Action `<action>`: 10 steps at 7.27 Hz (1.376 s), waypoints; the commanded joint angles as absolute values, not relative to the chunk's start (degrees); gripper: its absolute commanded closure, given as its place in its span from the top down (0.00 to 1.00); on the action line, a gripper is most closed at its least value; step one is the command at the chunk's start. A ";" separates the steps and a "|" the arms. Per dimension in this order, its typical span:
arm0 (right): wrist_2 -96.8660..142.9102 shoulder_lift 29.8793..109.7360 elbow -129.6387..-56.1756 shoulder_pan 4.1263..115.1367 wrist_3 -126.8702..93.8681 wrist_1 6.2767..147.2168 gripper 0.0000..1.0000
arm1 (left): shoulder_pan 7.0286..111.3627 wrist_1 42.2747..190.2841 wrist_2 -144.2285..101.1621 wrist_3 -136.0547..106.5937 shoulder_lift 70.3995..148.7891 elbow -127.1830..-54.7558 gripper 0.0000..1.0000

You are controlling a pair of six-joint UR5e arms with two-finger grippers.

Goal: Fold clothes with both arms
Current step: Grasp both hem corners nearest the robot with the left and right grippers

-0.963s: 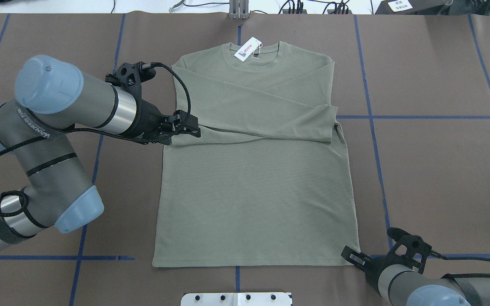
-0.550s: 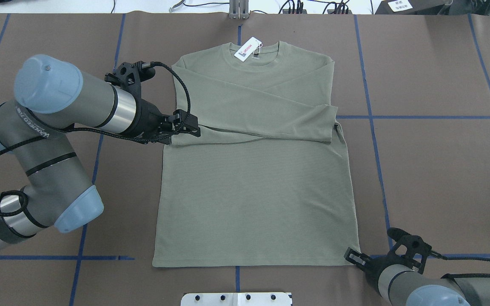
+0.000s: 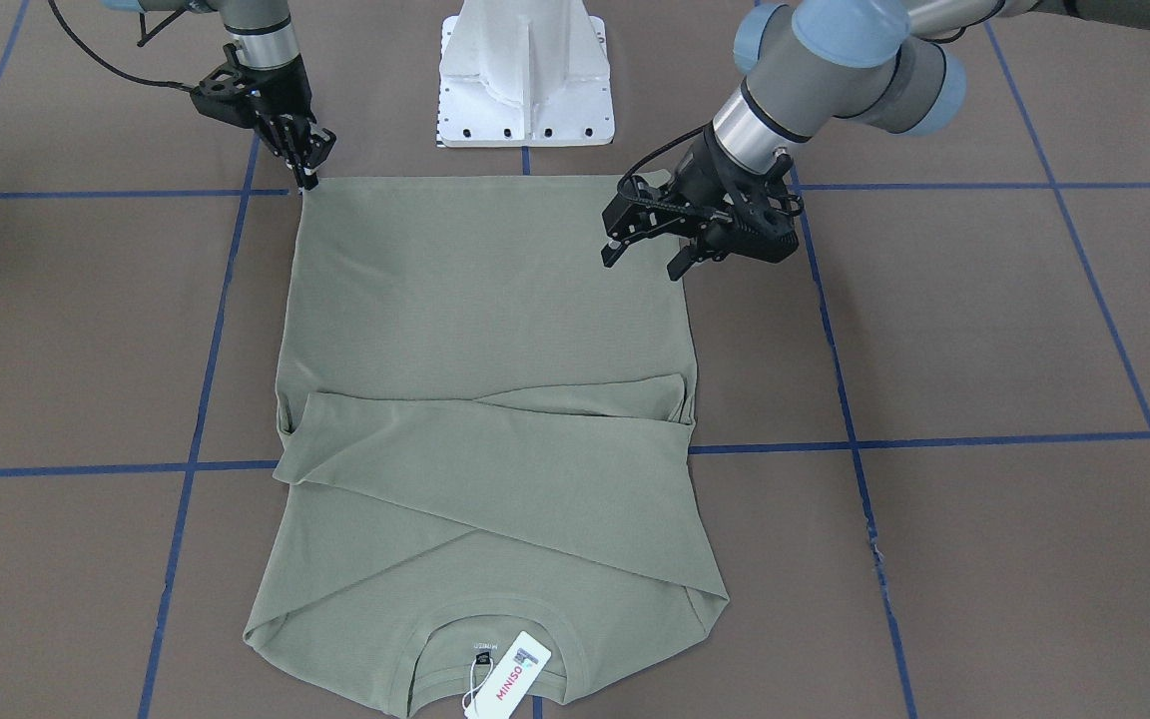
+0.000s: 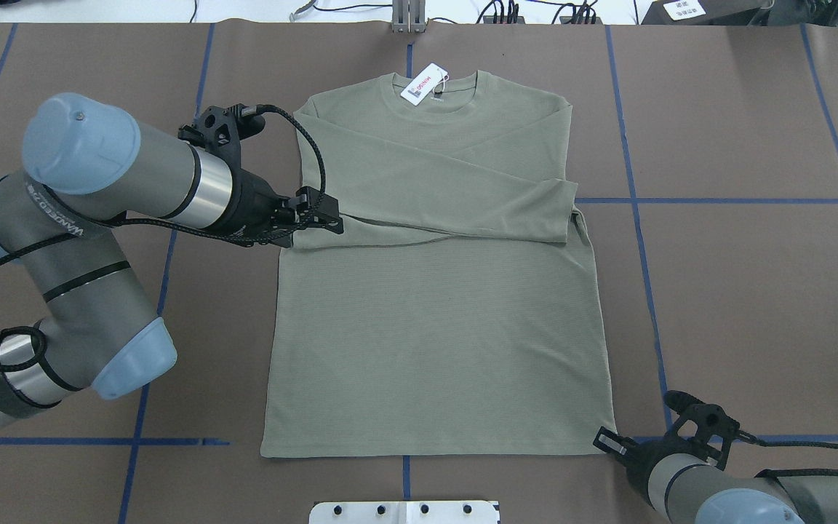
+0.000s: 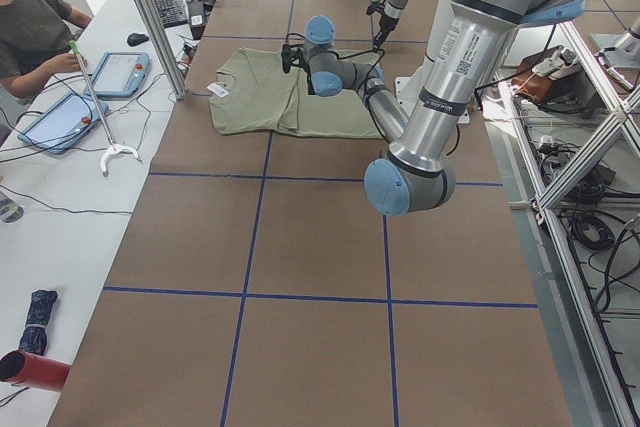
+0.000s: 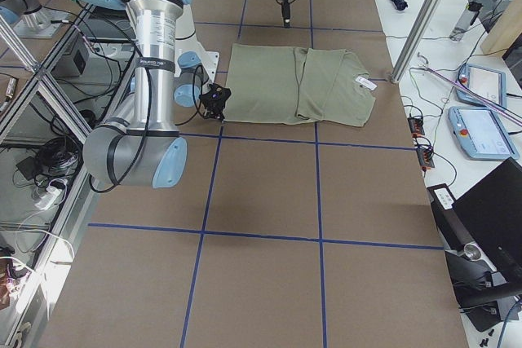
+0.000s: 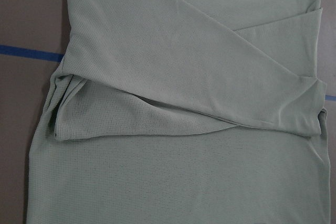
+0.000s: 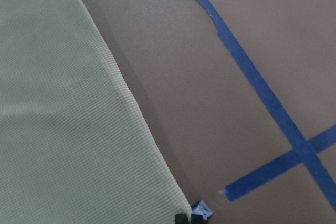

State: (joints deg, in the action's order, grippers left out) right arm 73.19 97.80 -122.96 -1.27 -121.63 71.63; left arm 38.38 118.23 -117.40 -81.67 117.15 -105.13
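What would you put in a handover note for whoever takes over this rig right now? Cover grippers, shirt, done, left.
Left gripper: open, empty, raised over the shirt's left edge.
Right gripper: tips at the near right hem corner; open or shut unclear.
Shirt: flat on the table, collar away from the robot.
Done: both sleeves folded across the chest.
Left: fold the body, probably hem towards collar.

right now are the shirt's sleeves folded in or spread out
Folded in: both sleeves lie crossed over the chest of the shirt.
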 commanded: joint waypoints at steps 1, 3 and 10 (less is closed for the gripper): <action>73.30 97.74 -123.48 -1.58 -121.99 71.54 0.00 | 35.88 118.47 -116.03 -89.33 117.51 -105.21 0.90; 73.48 97.91 -125.50 -1.32 -121.82 71.63 0.00 | 28.26 117.43 -104.40 -96.22 116.64 -106.08 0.90; 73.39 99.76 -126.74 -1.41 -121.82 71.63 0.00 | 9.41 102.14 -89.82 -105.03 103.10 -118.04 0.81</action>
